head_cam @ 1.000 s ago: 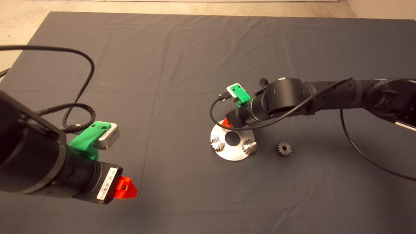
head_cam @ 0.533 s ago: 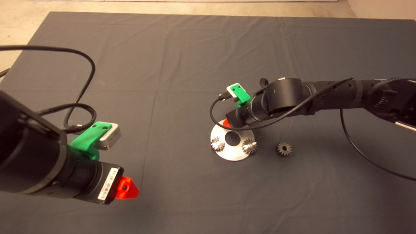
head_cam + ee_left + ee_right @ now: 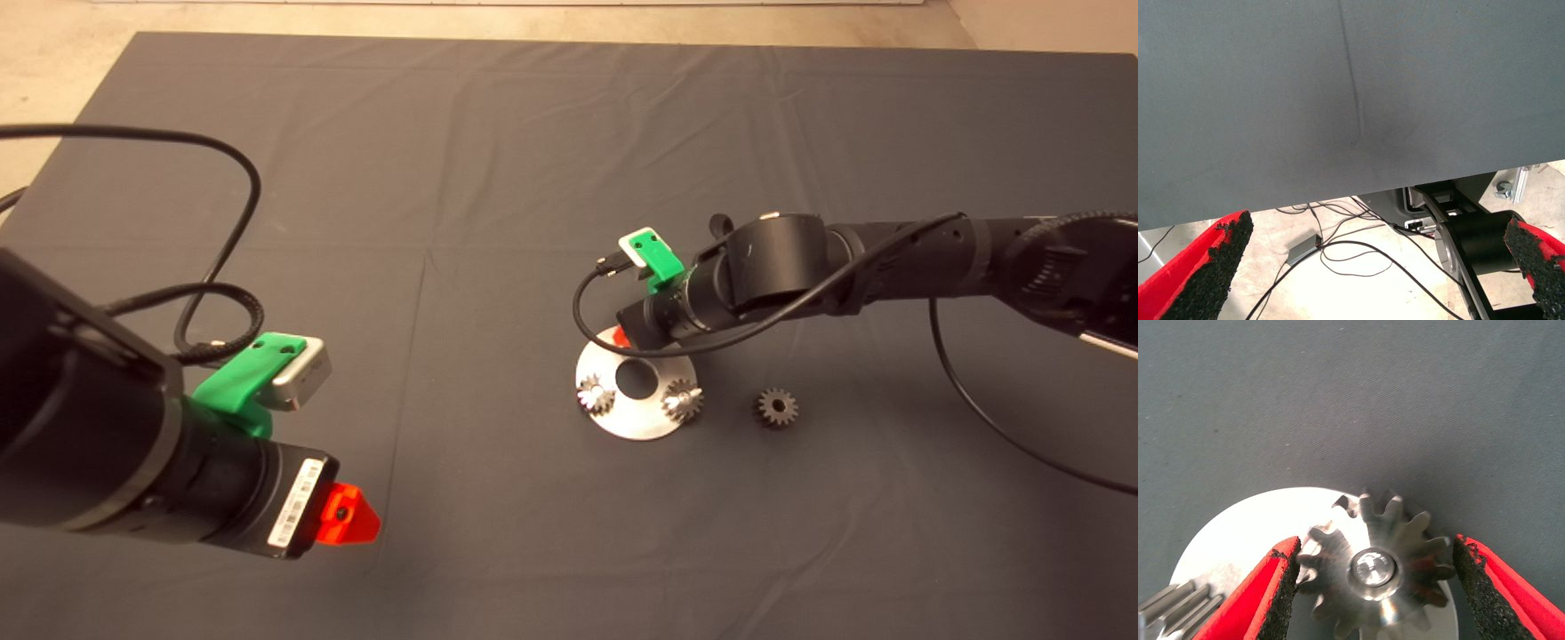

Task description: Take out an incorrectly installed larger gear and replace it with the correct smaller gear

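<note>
Nothing much is shifting since a second ago: the right gripper (image 3: 1371, 587) is still at the plate's (image 3: 631, 422) 12 o'clock edge, its fingers (image 3: 1275, 587) closed on the teeth of the larger gear (image 3: 1375, 570) on its pin. Removal is the step in hand, I judge; next it needs to be lifting straight up. The smaller gear (image 3: 776, 407) is lying on the mat (image 3: 498, 160) at the plate's 3 o'clock, while the left gripper (image 3: 1371, 267) is waiting spread wide at the mat's 8 o'clock.
</note>
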Motion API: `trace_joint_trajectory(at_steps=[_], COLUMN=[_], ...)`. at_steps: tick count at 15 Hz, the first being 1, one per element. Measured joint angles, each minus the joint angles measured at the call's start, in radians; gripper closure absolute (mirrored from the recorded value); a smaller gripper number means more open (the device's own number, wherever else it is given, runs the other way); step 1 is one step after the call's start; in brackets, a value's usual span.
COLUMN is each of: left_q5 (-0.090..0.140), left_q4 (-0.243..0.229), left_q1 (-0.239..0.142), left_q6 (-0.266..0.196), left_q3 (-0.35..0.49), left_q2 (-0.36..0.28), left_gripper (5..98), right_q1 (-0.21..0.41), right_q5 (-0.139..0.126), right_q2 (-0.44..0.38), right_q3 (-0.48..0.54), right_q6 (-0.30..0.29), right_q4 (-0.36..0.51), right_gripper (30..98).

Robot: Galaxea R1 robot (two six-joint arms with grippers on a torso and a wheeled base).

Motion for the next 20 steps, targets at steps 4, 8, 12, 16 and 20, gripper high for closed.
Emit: trace_joint_trajectory(at_steps=[4, 8, 12, 16, 20], left_q5=[0.000, 0.000, 0.000, 0.000, 0.000], left_q4=[0.000, 0.000, 0.000, 0.000, 0.000], left_q1=[0.000, 0.000, 0.000, 0.000, 0.000], left_q6=[0.000, 0.000, 0.000, 0.000, 0.000], left_q3=[0.000, 0.000, 0.000, 0.000, 0.000], left_q2=[0.000, 0.000, 0.000, 0.000, 0.000], left_gripper=[5.8, 5.8, 5.8, 5.8, 5.8], right_q1=[0.000, 0.000, 0.000, 0.000, 0.000], right_q5=[-0.003, -0.007, -0.007, -0.007, -0.008], right_q2=[0.000, 0.000, 0.000, 0.000, 0.000], right_q3=[0.010, 0.010, 0.010, 0.010, 0.011], right_q6=[-0.001, -0.001, -0.001, -0.007, -0.008], right_q4=[0.000, 0.000, 0.000, 0.000, 0.000], right_gripper=[72.3, 76.0, 76.7, 77.8, 79.0])
